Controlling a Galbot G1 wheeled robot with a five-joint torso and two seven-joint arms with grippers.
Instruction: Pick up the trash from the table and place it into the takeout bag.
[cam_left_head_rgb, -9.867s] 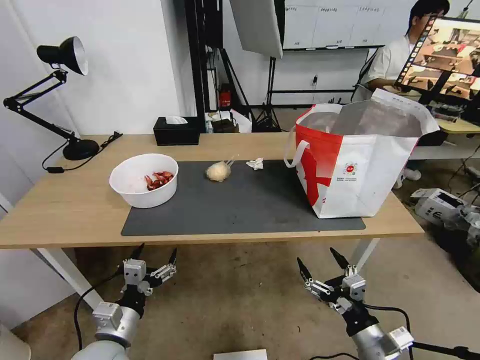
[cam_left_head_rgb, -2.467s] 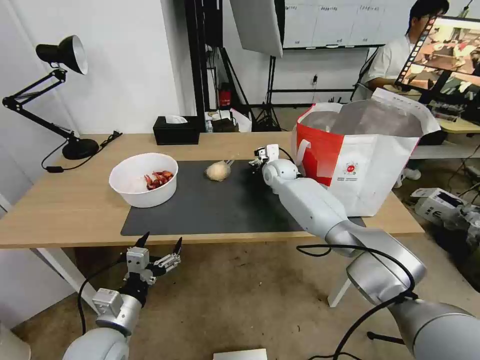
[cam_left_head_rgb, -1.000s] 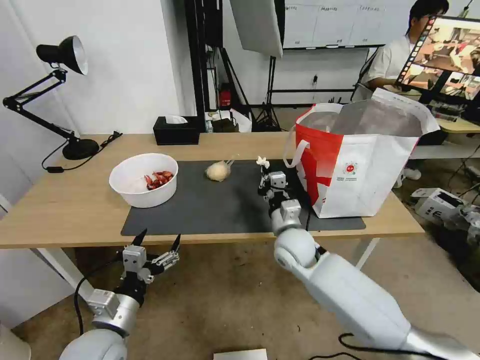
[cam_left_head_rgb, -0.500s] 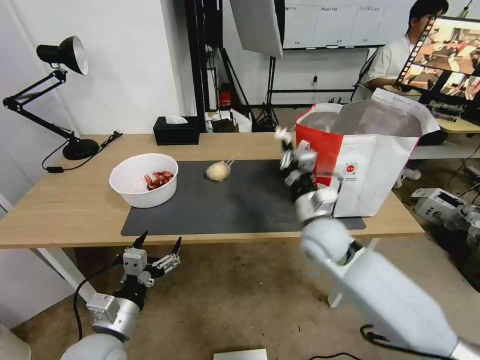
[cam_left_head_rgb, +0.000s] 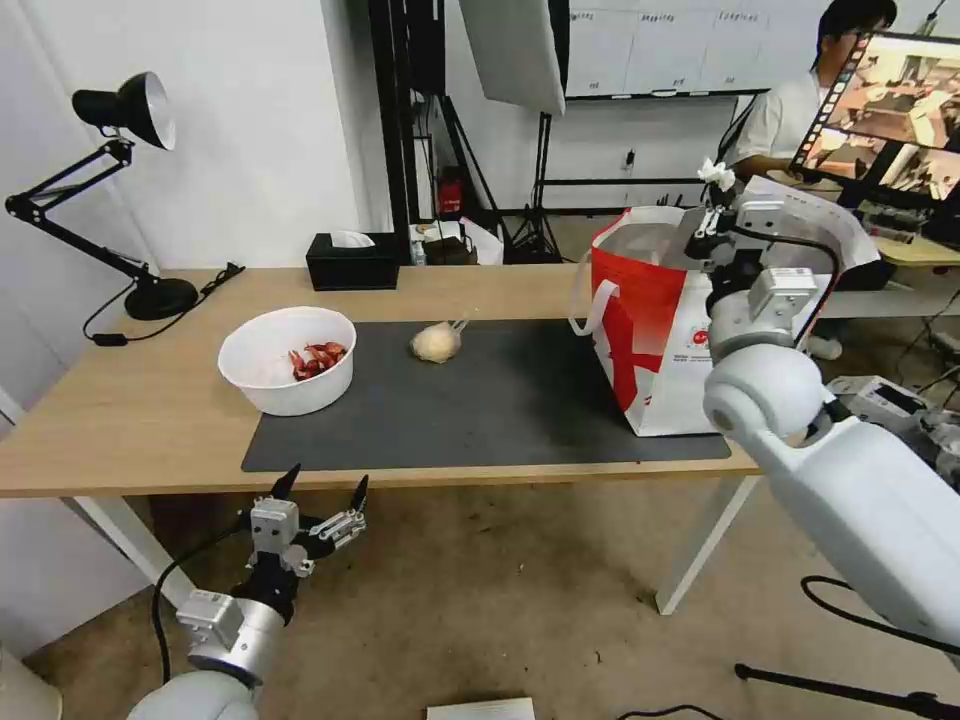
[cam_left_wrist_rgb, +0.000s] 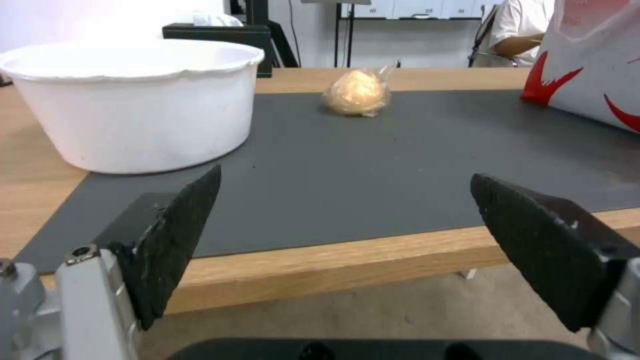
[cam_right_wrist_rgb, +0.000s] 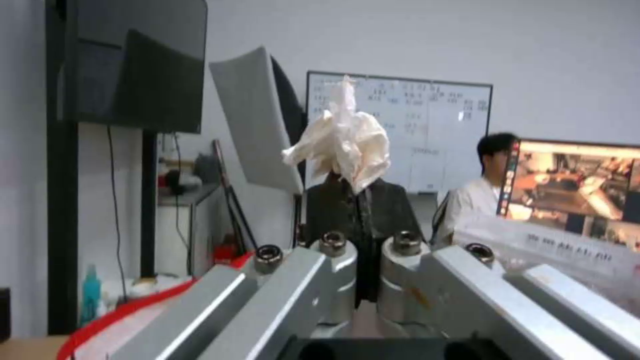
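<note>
One piece of trash is mid-trip: the right gripper (cam_left_head_rgb: 716, 196) is clamped on the crumpled tissue (cam_left_head_rgb: 715, 172), held high over the open mouth of the takeout bag (cam_left_head_rgb: 700, 330). Best bet is probably to get lower and well inside the foil-lined rim before letting go, since a tissue that light could drift out. The wrapped ball (cam_left_head_rgb: 436, 343) and the bowl of shells (cam_left_head_rgb: 287, 360) sit on the table (cam_left_head_rgb: 130, 420), well apart from the bag. The left gripper (cam_left_head_rgb: 310, 512) waits spread wide just in front of the table's near edge.
</note>
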